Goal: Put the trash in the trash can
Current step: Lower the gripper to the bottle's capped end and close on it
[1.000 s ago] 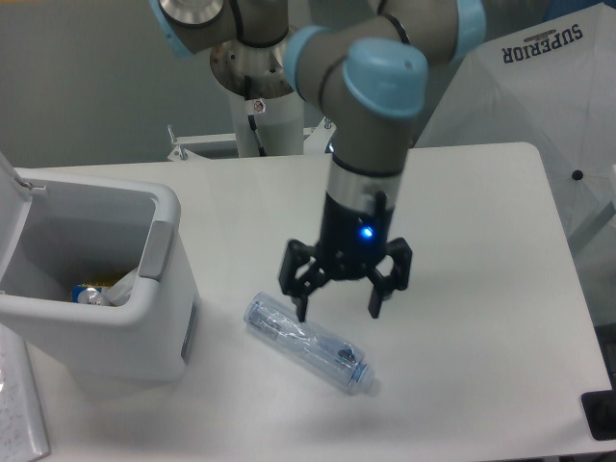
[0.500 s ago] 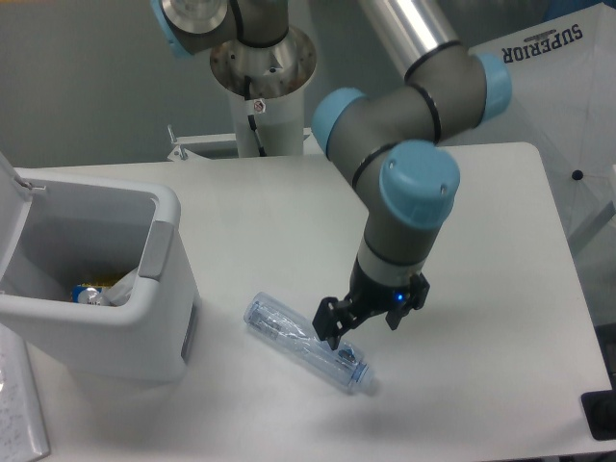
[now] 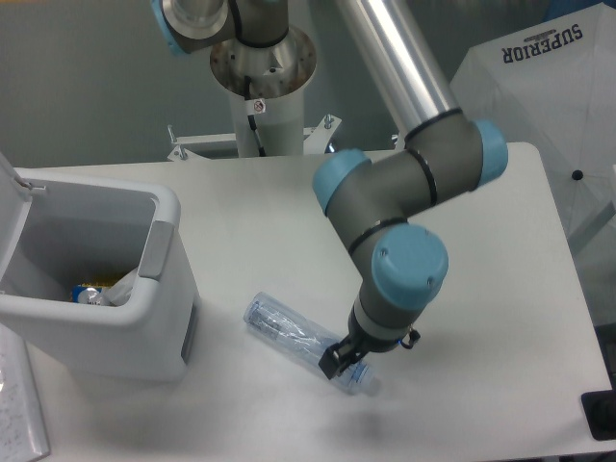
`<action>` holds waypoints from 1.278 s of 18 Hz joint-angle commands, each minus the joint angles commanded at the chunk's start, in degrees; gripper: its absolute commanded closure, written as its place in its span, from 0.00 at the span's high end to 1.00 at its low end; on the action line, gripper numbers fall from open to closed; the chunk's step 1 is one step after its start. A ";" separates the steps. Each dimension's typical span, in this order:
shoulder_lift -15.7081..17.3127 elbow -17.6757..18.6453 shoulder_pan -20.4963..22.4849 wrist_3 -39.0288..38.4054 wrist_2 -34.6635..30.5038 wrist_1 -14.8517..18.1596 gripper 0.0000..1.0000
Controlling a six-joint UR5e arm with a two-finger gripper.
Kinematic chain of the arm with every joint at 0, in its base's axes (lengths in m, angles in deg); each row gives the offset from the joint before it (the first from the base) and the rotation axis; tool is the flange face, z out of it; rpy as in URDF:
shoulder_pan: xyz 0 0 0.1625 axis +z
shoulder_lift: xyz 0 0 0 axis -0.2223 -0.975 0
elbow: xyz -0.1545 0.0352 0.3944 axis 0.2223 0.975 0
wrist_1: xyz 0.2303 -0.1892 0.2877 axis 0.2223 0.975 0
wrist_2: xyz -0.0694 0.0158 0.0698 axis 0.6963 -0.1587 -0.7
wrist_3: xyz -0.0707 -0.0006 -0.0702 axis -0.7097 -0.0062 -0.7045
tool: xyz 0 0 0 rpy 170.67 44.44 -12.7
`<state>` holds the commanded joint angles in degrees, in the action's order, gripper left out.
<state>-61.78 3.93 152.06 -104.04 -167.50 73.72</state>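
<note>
The trash, a clear blue-tinted crushed bottle (image 3: pixel 287 330), lies on the white table right of the trash can, with its cap end pointing to the lower right. My gripper (image 3: pixel 346 365) has come down to hover above the bottle's cap end. The wrist hides most of it and only one black finger (image 3: pixel 332 362) shows beside the bottle, so the jaws' state is unclear. The trash can (image 3: pixel 114 336), a pale grey bin with its lid open, stands at the left. Inside it lie a crumpled clear wrapper (image 3: pixel 123 285) and a yellow-and-blue packet (image 3: pixel 87 293).
The arm's base column (image 3: pixel 260 72) rises at the back of the table. A white fabric sheet marked SUPERIOR (image 3: pixel 544 91) hangs at the right. A dark object (image 3: pixel 600 415) sits off the table's lower right corner. The bin's raised lid (image 3: pixel 12 176) stands at the far left.
The arm has swung right and down. The gripper, open above the bottle's middle a second ago, has lowered toward the bottle's cap end. The bottle has not moved.
</note>
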 joint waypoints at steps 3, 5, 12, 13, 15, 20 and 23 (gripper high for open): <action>-1.67 -0.61 -0.18 -1.76 -0.09 -0.26 1.00; -2.37 -1.32 -0.18 -2.90 -0.09 -0.44 1.00; -7.65 -5.80 -0.18 -10.55 -4.13 -0.62 1.00; -7.74 -5.72 -0.18 -10.99 -4.22 -0.62 1.00; -8.09 -5.71 -0.18 -11.26 -4.31 -0.62 1.00; -8.27 -5.19 -0.44 -12.67 -4.31 -0.70 0.93; -8.00 -4.92 -0.71 -13.80 -4.22 -0.62 0.81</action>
<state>-69.79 -0.99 151.36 -117.84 -171.72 73.11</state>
